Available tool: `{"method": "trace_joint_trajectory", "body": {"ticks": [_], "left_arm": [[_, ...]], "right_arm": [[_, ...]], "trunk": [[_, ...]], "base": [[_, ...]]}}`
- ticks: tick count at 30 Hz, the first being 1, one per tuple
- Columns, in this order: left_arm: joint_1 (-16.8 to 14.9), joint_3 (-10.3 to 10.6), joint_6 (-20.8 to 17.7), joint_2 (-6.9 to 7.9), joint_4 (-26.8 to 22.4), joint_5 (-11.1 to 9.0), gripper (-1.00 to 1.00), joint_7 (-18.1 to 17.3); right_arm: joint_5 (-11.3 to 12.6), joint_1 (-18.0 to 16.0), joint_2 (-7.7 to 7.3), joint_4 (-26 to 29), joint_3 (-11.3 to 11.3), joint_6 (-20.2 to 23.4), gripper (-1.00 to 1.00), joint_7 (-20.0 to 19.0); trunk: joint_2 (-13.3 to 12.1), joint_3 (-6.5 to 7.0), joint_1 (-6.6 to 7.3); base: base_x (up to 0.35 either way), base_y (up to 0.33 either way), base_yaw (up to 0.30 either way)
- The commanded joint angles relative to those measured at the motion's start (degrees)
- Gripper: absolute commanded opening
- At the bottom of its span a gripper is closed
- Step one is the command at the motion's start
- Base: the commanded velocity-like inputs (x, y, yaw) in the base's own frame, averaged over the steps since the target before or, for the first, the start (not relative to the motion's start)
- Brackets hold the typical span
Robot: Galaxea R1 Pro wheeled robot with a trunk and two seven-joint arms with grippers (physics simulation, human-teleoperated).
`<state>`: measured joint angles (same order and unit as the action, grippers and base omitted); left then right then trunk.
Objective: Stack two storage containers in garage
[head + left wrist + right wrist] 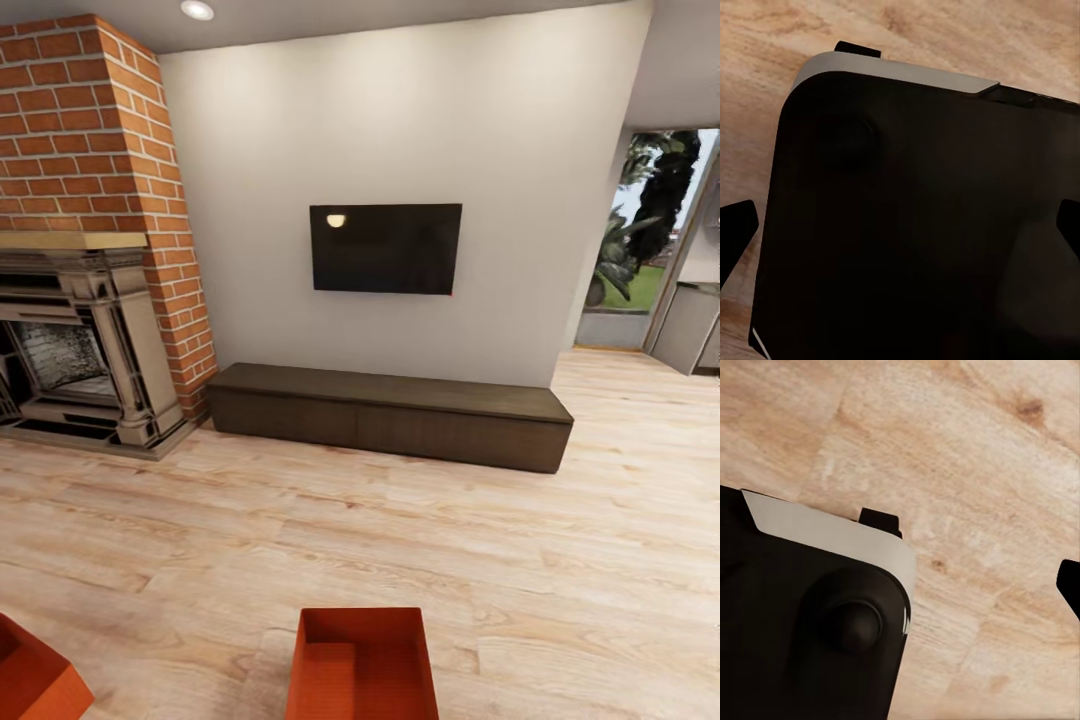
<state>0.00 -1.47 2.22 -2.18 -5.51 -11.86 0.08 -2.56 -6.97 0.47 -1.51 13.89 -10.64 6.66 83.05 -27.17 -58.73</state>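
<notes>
Orange-red bin [365, 665], second bin [30, 675], TV [385, 248]

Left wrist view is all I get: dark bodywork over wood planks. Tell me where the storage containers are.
Observer: In the head view, one storage container sits on the wood floor straight ahead of the robot, at the picture's lower edge.
Operator: Give me the other one.
Observer: The second storage container is at the lower left corner, cut off by the frame and apart from the first.
Operator: Report what's inside the middle one.
Observer: Nothing shows in it; its flat bottom is bare.
</notes>
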Motion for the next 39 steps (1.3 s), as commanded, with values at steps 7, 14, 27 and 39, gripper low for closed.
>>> {"method": "trace_joint_trajectory", "body": {"ticks": [7,14,27,39], "left_arm": [[0.0,-0.1,0.1,-0.01,0.0,-0.3,1.0,0.0],[0.0,-0.1,0.1,-0.01,0.0,-0.3,1.0,0.0],[0.0,-0.1,0.1,-0.01,0.0,-0.3,1.0,0.0],[0.0,-0.1,0.1,-0.01,0.0,-0.3,1.0,0.0]], "right_arm": [[-0.3,-0.1,-0.02,-0.2,0.2,-0.2,1.0,0.3],[-0.3,-0.1,0.04,-0.2,0.2,-0.2,1.0,0.3],[-0.3,-0.1,-0.17,-0.2,0.2,-0.2,1.0,0.3],[-0.3,-0.1,-0.2,-0.2,0.2,-0.2,1.0,0.3]], "trunk": [[0.0,-0.05,0.0],[0.0,-0.05,0.0],[0.0,-0.05,0.0],[0.0,-0.05,0.0]], "base": [[0.0,0.0,-0.017],[0.0,0.0,-0.014],[0.0,0.0,-0.049],[0.0,0.0,0.0]]}}
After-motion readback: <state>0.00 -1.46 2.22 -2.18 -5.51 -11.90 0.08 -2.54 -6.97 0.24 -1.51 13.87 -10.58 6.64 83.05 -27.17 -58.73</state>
